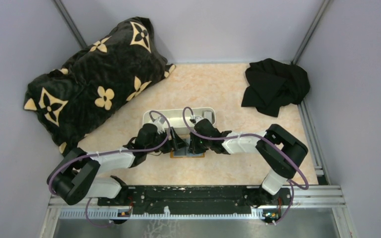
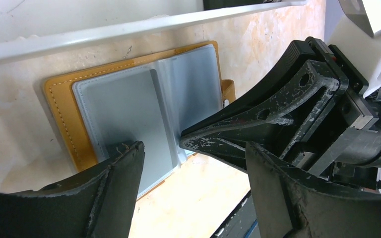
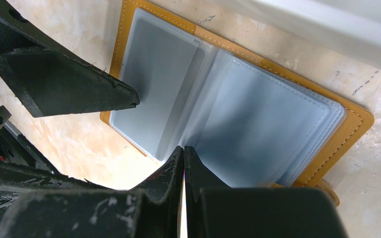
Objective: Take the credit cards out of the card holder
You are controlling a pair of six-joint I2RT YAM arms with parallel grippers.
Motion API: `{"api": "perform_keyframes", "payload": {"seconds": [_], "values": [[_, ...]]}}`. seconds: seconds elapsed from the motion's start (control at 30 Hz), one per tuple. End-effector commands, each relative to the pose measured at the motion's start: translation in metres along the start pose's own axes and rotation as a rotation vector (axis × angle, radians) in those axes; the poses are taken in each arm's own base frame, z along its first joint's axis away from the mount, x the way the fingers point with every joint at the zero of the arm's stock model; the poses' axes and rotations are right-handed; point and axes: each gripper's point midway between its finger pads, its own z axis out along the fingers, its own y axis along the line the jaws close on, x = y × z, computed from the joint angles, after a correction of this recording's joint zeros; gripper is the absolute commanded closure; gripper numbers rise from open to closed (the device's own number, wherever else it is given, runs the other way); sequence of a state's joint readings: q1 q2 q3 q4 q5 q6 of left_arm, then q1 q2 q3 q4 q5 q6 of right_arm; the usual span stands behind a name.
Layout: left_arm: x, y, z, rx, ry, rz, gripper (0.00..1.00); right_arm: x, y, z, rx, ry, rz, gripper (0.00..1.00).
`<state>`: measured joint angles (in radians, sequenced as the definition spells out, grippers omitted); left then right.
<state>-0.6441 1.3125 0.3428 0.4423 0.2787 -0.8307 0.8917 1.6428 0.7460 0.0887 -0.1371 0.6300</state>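
The card holder (image 2: 129, 99) lies open on the table, orange-tan with grey-blue inner panels, just in front of the white tray. It also shows in the right wrist view (image 3: 258, 119) and, mostly hidden under the grippers, in the top view (image 1: 186, 154). I cannot make out any credit card in its pockets. My left gripper (image 2: 193, 153) is open, one fingertip (image 2: 129, 153) over the holder's left panel. My right gripper (image 3: 184, 151) is shut, its tips at the near end of the holder's middle fold. Both grippers meet over the holder, left (image 1: 177, 144) and right (image 1: 194, 145).
The long white tray (image 1: 178, 115) stands just behind the holder; its rim shows in the left wrist view (image 2: 129, 29), with something dark inside at the top edge. A black patterned cushion (image 1: 94, 79) lies at the back left, a black cloth (image 1: 275, 85) at the back right.
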Motion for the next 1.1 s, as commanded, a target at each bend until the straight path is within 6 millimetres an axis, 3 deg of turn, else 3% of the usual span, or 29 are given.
{"api": "perform_keyframes", "payload": {"seconds": [0.0,0.13,0.4,0.73,1.07], "values": [[0.002,-0.006,0.000,0.044,0.005,-0.010,0.20,0.009,-0.007,0.000,0.009,0.023,0.002,0.97],[-0.003,-0.007,-0.004,0.023,-0.010,0.011,0.20,0.008,-0.006,0.000,0.005,0.020,0.004,0.97],[-0.017,0.020,-0.021,-0.146,-0.084,0.101,0.19,0.016,-0.011,0.007,0.011,0.046,0.008,0.97],[-0.007,0.015,-0.012,-0.103,-0.031,0.066,0.19,0.018,-0.012,0.007,0.012,0.050,0.010,0.97],[-0.010,0.004,-0.012,-0.065,-0.027,0.066,0.19,0.021,-0.013,0.009,0.012,0.055,0.017,0.97]]}}
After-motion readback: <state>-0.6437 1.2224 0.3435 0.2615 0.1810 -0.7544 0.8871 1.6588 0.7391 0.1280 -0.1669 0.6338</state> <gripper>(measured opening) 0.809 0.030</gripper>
